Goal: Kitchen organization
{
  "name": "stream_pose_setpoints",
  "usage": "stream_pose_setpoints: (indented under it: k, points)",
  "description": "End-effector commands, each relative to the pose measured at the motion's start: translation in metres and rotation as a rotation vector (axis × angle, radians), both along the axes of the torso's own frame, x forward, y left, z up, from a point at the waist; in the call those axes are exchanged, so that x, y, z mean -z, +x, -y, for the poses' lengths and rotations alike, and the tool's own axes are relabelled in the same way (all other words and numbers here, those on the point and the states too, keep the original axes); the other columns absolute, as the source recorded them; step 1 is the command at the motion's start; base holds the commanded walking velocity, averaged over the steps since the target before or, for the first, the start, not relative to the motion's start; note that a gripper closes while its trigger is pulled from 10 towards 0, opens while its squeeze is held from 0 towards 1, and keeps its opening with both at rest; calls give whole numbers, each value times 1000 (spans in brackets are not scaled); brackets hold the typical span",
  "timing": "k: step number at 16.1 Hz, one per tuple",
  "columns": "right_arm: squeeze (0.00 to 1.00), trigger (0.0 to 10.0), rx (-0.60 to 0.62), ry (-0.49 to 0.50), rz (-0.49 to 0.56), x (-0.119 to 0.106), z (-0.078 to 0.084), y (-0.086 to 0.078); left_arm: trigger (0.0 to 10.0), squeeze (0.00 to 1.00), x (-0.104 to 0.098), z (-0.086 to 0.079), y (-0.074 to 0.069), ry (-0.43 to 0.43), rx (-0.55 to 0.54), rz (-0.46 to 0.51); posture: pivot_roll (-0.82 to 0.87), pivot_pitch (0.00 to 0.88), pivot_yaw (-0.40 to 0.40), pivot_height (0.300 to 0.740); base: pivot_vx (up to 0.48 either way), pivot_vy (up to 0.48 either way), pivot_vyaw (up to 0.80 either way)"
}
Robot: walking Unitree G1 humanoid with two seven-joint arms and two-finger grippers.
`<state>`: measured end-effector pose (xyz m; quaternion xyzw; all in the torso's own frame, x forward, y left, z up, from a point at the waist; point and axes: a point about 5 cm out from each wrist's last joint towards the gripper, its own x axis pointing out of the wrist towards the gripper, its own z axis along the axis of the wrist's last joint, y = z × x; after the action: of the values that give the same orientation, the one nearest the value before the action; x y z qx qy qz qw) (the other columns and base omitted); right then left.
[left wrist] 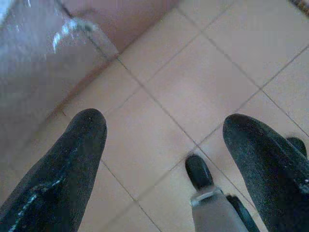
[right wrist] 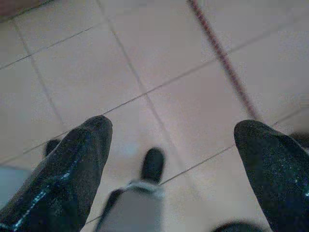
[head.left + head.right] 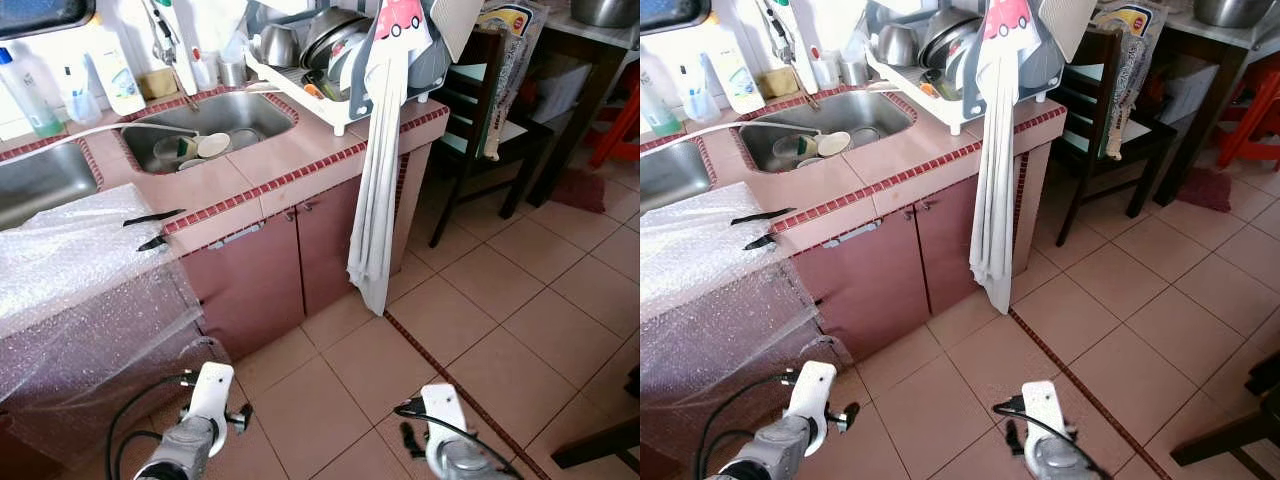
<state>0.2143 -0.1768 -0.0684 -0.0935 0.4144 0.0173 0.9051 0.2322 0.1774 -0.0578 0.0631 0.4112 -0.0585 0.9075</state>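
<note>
Here, both arms hang over the floor (image 3: 470, 330).
Left pincer (image 1: 164, 145) and right pincer (image 2: 171, 145) gape, empty; sink (image 3: 215, 125) upper left.

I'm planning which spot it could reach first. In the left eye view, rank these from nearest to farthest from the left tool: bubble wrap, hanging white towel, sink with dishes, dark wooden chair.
From the left tool, low over the floor:
1. Bubble wrap, draped over the counter end just above it.
2. Sink with dishes, farther back in the countertop.
3. Hanging white towel, at the counter's far corner; close to the sink in rank.
4. Dark wooden chair, beyond the counter, on the right.
</note>
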Motion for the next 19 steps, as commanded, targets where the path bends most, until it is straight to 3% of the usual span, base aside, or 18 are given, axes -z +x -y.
stream_pose_setpoints:
  k: [1, 3, 5, 7, 8, 10, 12, 14, 15, 19]
  points:
    - [0, 10000, -54, -35, 111, -16, 2, 22, 10000, 0, -11, 3, 14, -15, 42, 88, -168, 0, 61, 740, 0, 0, 0]
    - [0, 10000, -73, -32, 263, -37, 9, 45, 10000, 0, -35, 10, 40, -42, 97, 267, -153, 0, 51, 740, 0, 0, 0]
    - [0, 10000, -71, -9, 368, -51, 15, 53, 10000, 0, -50, 4, 49, -76, 87, 385, -146, 0, 50, 740, 0, 0, 0]
    - [0, 10000, -49, 37, 448, -60, 21, 54, 10000, 0, -58, -3, 48, -70, 113, 454, -142, 0, 61, 740, 0, 0, 0]
    - [0, 10000, -43, 93, 506, -67, 22, 54, 10000, 0, -58, -4, 41, -38, 157, 488, -135, 0, 66, 740, 0, 0, 0]
    - [0, 10000, -24, 102, 596, -82, 26, 53, 10000, 0, -61, 0, 29, -76, 213, 536, -148, 0, 82, 740, 0, 0, 0]
    - [0, 10000, -6, 115, 675, -101, 30, 46, 10000, 0, -77, 0, 24, -71, 253, 615, -149, 0, 93, 740, 0, 0, 0]
    - [0, 10000, -22, 124, 718, -117, 35, 30, 10000, 0, -100, -7, 20, -53, 259, 695, -151, 0, 98, 740, 0, 0, 0]
    - [0, 10000, -68, 108, 745, -131, 35, 19, 10000, 0, -112, -13, 10, -50, 263, 725, -156, 0, 105, 740, 0, 0, 0]
    - [0, 10000, -70, 86, 785, -165, 34, 4, 10000, 0, -120, -20, -17, 31, 211, 737, -158, 0, 97, 740, 0, 0, 0]
